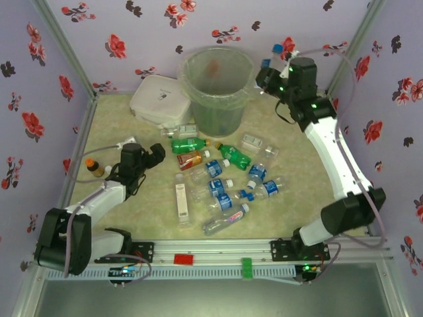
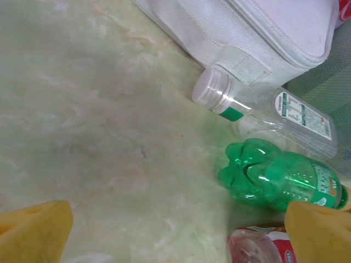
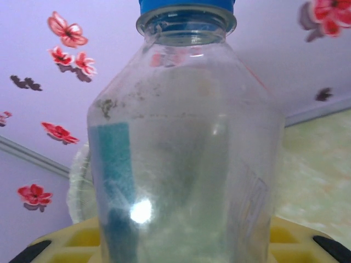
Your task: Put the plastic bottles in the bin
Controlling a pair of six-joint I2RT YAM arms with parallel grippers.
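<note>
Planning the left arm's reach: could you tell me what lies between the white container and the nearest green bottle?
A clear, white-capped bottle lying flat; the left wrist view shows it.

Flat white lidded container [image 1: 155,99] sits at the back, and a little brown orange-capped bottle [image 1: 96,168] stands by the left edge of the tabletop [image 1: 301,188].

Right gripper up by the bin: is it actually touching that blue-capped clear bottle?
Touching. In the right wrist view the blue-capped clear bottle sits clamped against the yellow pads of the right gripper.
</note>
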